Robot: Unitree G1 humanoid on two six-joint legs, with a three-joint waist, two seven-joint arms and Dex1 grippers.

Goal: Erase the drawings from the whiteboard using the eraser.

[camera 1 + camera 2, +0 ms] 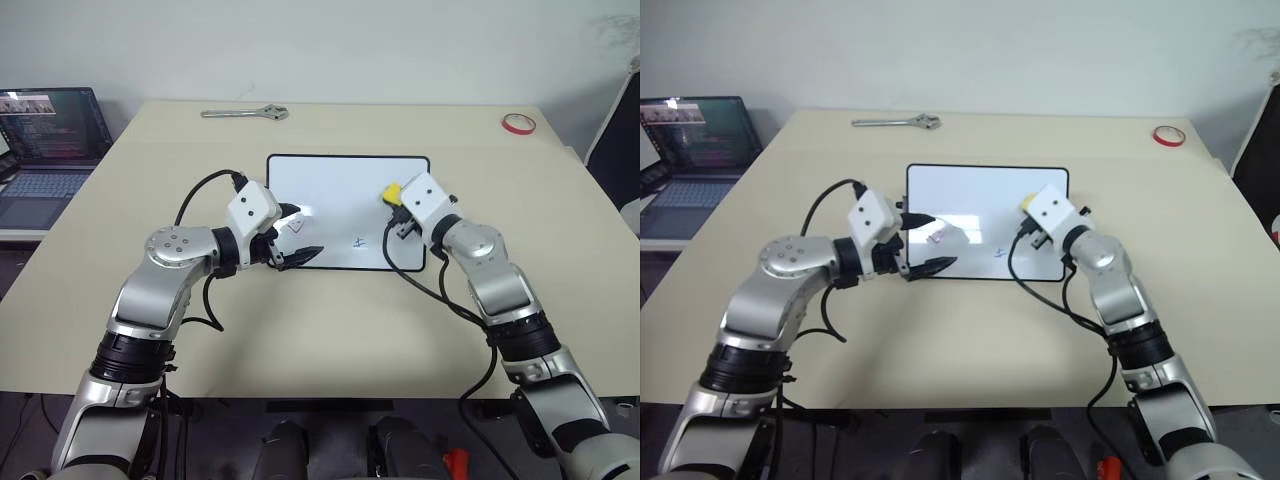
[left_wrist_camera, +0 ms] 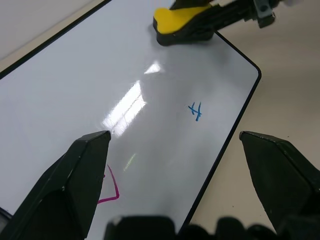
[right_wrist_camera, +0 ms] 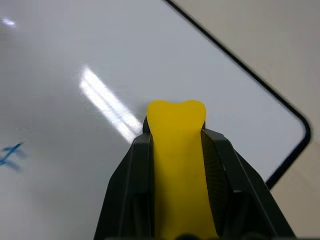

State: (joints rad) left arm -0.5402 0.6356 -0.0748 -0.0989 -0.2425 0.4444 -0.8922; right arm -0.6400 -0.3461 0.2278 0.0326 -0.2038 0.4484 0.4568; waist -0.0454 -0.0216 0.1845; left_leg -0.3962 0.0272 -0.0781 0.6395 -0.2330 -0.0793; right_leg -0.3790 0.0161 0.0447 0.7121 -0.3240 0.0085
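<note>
- nearest you in the head views, the left gripper (image 1: 297, 243) hangs at the lower left corner of the whiteboard (image 1: 340, 180), jaws spread wide with nothing between them.
- your right gripper (image 1: 397, 200) sits over the board's right edge, just right of frame centre, jaws clamped on the eraser (image 1: 391, 190); its yellow end sticks out past the fingertips toward the upper left.
- in the right wrist view the eraser's long axis runs straight along the fingers, yellow face up, over bare white board. you cannot tell from these views whether it touches the surface.
- of the drawings, the blue scribble (image 1: 361, 242) lies below and a little left of the eraser, near the board's lower edge; the red one (image 1: 936, 237) is further left, just beside the left gripper. a green one can't be made out.
- the move turns on this: the blue mark is the closer target, and only the right arm carries the eraser, so you'd likely bring that arm down and left in the frame toward it.
- watch the left fingers by the red mark; they may crowd a later wipe.
</note>
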